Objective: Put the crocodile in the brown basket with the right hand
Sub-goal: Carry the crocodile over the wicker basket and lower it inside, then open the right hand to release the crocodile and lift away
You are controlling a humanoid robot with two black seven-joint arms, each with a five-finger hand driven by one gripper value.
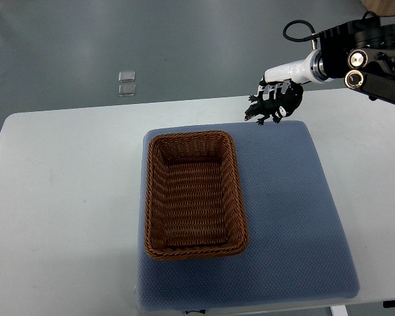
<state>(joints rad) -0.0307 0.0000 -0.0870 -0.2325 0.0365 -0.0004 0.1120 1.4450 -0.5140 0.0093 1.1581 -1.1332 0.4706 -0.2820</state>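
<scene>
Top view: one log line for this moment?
right hand | shut on crocodile | raised over mat far corner | basket empty | left arm unseen

R arm in from upper right, right hand (281, 99) raised, fingers curled shut (holding sth dark).

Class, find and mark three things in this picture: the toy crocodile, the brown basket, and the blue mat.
crocodile (261, 112): top view, on its dark body below the right hand.
brown basket (195, 137): top view, on its far woven rim.
blue mat (289, 217): top view, on a bare part right of the basket.
</scene>
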